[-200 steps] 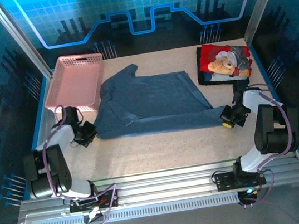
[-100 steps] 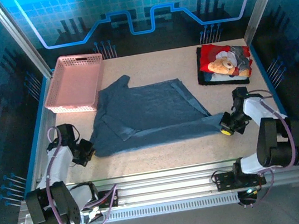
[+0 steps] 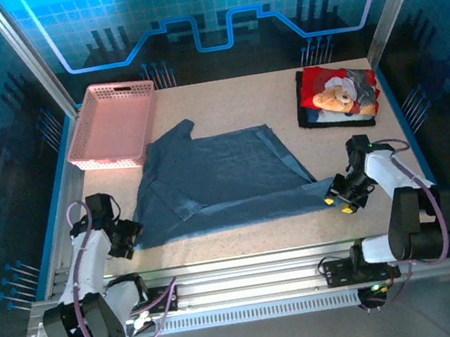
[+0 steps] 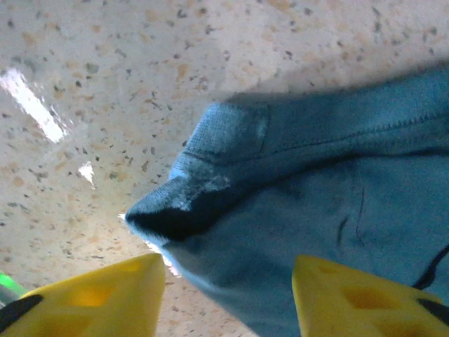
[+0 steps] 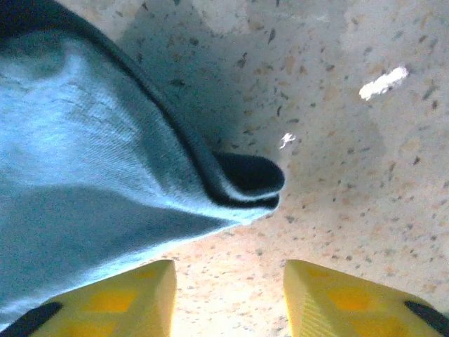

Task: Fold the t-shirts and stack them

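The dark slate-blue t-shirt [image 3: 218, 178] lies spread across the middle of the table, its near edge close to the front. The red and black t-shirt with the teddy-bear print [image 3: 337, 94] sits folded at the back right. My left gripper [image 3: 129, 236] is at the blue shirt's near left corner. In the left wrist view its fingers [image 4: 228, 295] stand apart, with the cloth corner [image 4: 316, 182] lying loose between them. My right gripper [image 3: 337, 198] is at the near right corner. Its fingers [image 5: 229, 295] are open over bare table, just short of the cloth tip [image 5: 91, 182].
A pink lattice basket [image 3: 112, 123] stands at the back left, just beyond the blue shirt's sleeve. The speckled table [image 3: 244, 242] has a bare strip between the shirt and the front rail. Blue enclosure walls close in both sides.
Both grippers dragged the blue shirt's near edge toward the front of the table, then opened and let its corners go. The shirt now lies lower and flatter.
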You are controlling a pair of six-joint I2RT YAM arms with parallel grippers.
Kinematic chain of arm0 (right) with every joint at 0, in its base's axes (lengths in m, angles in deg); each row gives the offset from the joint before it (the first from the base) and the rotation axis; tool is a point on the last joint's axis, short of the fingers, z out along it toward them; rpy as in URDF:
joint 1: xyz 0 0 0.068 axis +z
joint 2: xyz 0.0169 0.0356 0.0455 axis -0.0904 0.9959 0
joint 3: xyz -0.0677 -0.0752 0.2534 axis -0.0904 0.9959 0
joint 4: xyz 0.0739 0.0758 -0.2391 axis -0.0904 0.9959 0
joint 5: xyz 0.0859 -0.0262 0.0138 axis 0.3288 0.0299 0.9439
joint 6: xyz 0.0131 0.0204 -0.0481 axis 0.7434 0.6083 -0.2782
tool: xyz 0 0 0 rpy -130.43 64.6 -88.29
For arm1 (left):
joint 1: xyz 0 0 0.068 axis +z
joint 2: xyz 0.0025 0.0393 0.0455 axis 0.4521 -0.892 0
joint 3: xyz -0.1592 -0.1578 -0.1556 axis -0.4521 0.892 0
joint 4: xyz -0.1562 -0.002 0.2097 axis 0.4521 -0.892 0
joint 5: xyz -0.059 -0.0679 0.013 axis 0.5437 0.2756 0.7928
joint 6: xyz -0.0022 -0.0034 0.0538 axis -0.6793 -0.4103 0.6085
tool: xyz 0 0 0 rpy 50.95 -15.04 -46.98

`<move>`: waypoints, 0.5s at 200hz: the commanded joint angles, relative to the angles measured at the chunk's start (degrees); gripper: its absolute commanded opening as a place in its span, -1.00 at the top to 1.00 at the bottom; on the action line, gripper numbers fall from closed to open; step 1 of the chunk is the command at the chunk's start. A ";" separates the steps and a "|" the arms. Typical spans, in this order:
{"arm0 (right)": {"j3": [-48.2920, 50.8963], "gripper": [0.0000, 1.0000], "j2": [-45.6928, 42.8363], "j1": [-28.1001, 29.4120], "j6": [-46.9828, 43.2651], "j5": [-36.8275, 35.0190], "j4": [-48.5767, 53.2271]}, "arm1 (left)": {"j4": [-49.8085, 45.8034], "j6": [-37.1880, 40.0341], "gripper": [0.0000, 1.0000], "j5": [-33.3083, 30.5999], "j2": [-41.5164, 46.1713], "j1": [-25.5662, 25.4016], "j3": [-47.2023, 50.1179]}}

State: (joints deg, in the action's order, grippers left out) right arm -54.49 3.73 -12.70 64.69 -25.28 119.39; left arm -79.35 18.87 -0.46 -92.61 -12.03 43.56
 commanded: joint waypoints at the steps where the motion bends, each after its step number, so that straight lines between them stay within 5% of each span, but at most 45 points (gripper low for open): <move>1: -6.95 -0.06 -2.42 2.69 -0.25 1.78 3.99 | -4.15 1.25 -0.22 -2.74 1.33 -2.70 -6.90; 41: -23.91 -0.17 -1.00 7.93 -8.41 6.21 0.11 | -1.39 1.90 -0.37 -3.82 -0.32 -15.54 -19.09; 73: -39.82 -0.09 15.40 10.77 -17.95 14.69 -1.08 | 6.94 4.10 -0.41 3.88 -9.57 -23.37 -22.91; 100: -53.48 -0.05 29.87 14.58 -22.28 14.38 0.33 | 13.96 4.27 -0.40 10.40 -14.39 -25.57 -21.88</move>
State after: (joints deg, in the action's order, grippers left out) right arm -100.00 23.51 -1.51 49.45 -14.41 117.84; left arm -71.83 21.56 2.71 -103.85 -36.07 20.93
